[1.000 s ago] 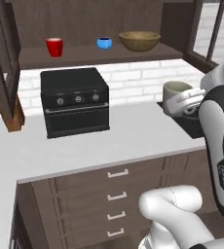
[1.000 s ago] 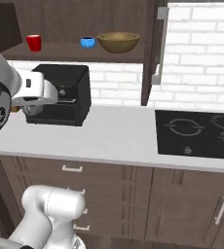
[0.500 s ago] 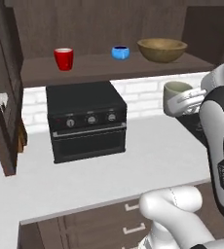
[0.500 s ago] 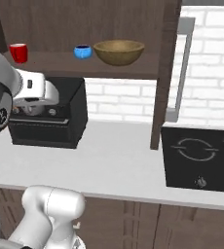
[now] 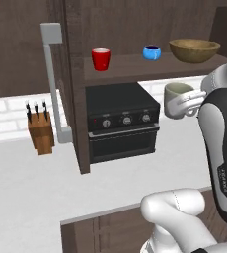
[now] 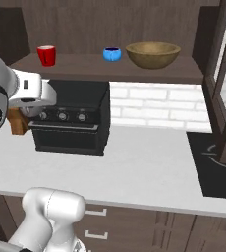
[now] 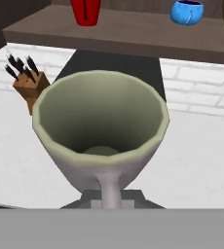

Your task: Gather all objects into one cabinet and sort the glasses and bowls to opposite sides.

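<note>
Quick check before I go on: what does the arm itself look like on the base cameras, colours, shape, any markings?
The white arm has glossy, rounded, tube-like links with dark grey bands at the joints. One link bears small pale lettering, too small to read. Another link shows a dark round joint cap with a pale emblem. The gripper is light grey. No loose cables show.

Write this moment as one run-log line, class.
gripper: shut on mug, held above counter | shelf: red cup, blue bowl, wooden bowl | mug: not yet shelved

No readable text, labels or numbers appear on anything in view.
</note>
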You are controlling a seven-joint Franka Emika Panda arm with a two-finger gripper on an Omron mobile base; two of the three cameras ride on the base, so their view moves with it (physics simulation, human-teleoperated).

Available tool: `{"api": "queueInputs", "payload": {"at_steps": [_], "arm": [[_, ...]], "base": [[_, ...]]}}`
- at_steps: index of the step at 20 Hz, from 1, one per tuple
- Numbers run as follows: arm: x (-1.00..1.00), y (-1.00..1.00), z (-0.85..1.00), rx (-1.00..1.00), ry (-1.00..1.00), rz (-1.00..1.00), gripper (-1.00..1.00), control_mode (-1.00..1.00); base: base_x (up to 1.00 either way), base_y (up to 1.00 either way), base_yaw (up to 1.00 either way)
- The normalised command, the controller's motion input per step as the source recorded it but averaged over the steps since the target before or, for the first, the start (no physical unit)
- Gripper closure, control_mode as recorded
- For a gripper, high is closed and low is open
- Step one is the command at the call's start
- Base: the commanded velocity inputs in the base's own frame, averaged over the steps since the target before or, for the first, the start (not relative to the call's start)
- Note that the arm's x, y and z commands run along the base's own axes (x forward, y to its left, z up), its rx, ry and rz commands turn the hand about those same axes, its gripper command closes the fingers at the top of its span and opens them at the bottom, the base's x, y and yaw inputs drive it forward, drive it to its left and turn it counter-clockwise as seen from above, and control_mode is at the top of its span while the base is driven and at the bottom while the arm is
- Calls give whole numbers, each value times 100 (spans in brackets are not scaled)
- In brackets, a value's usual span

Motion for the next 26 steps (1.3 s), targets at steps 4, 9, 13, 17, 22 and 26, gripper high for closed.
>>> {"api": "queueInputs", "payload": {"at_steps": [4,9,13,17,22,26], "arm": [[0,0,0,0,0,0,100,100],[0,0,0,0,0,0,100,100],[0,0,0,0,0,0,100,100],[0,0,0,0,0,0,100,100],[0,0,9,0,-5,0,100,-100],[6,2,38,0,-17,0,100,-100]], "base": [[100,-6,3],[100,0,0],[72,0,0],[21,0,0],[6,0,0],[0,0,0]]}}
